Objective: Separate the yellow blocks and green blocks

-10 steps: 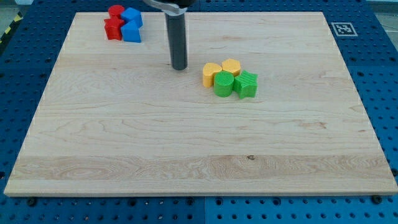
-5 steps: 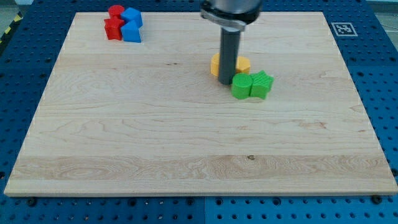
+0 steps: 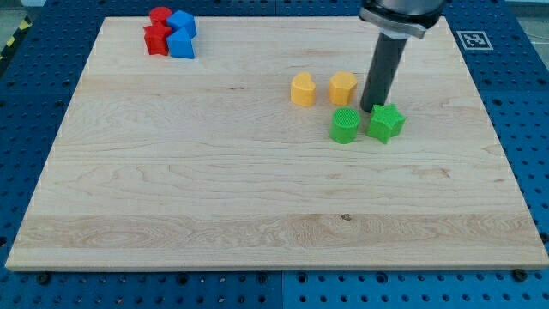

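Note:
Two yellow blocks sit side by side near the board's middle: a heart-like one (image 3: 302, 88) and a hexagonal one (image 3: 343, 87). Below them to the right stand a green cylinder (image 3: 345, 126) and a green star block (image 3: 385, 123), a small gap between them. My tip (image 3: 371, 109) is down on the board just right of the hexagonal yellow block and at the upper left edge of the green star, between the yellow and green rows.
Two red blocks (image 3: 157, 33) and two blue blocks (image 3: 182, 34) are bunched at the view's top left corner of the wooden board (image 3: 171, 197). A black-and-white marker tag (image 3: 475, 39) lies at the top right.
My tip swept from left of the cluster rightward through it. The tight yellow-green cluster broke up: the greens slid right and down, the yellows now stand apart above them.

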